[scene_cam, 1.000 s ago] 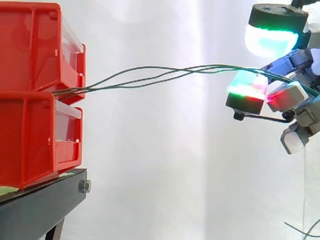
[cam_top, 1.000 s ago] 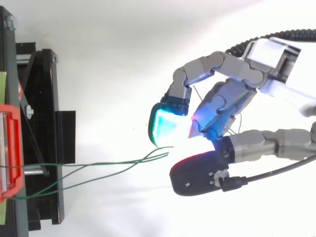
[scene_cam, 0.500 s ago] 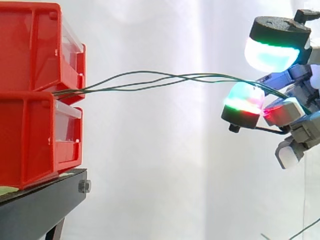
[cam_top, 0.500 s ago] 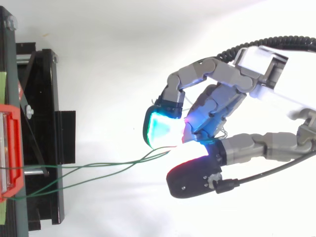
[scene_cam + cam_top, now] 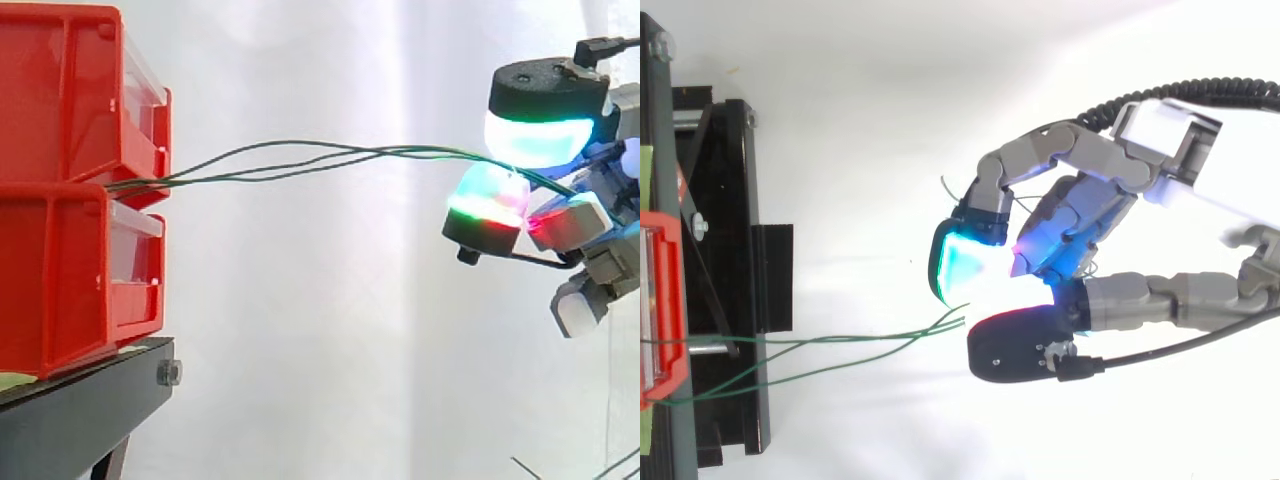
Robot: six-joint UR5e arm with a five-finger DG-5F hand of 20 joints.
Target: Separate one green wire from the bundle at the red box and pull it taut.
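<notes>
Several thin green wires (image 5: 300,160) leave the gap between the two stacked red bins (image 5: 60,110) and run rightwards through the air in a loose, slightly arched bundle. They end in my hand (image 5: 590,215), which hangs well to the right of the bins. A cyan-green glowing pad closes from above and a red-green one from below, and the wires pass between them. From above, the wires (image 5: 840,340) reach from the red bin (image 5: 660,300) to the spot between the cyan fingertip (image 5: 958,265) and the dark thumb of the hand (image 5: 1090,215). The fingers are curled.
The bins rest on a black stand (image 5: 90,410), whose frame (image 5: 720,200) lies along the left edge from above. Loose green wire ends (image 5: 600,465) hang at the lower right in the side view. A white curtain backs the open space between bins and hand.
The upper glowing pad has come down onto the wires, closing the gap to the lower pad. From above, the thumb and fingers have drawn together and shifted slightly left.
</notes>
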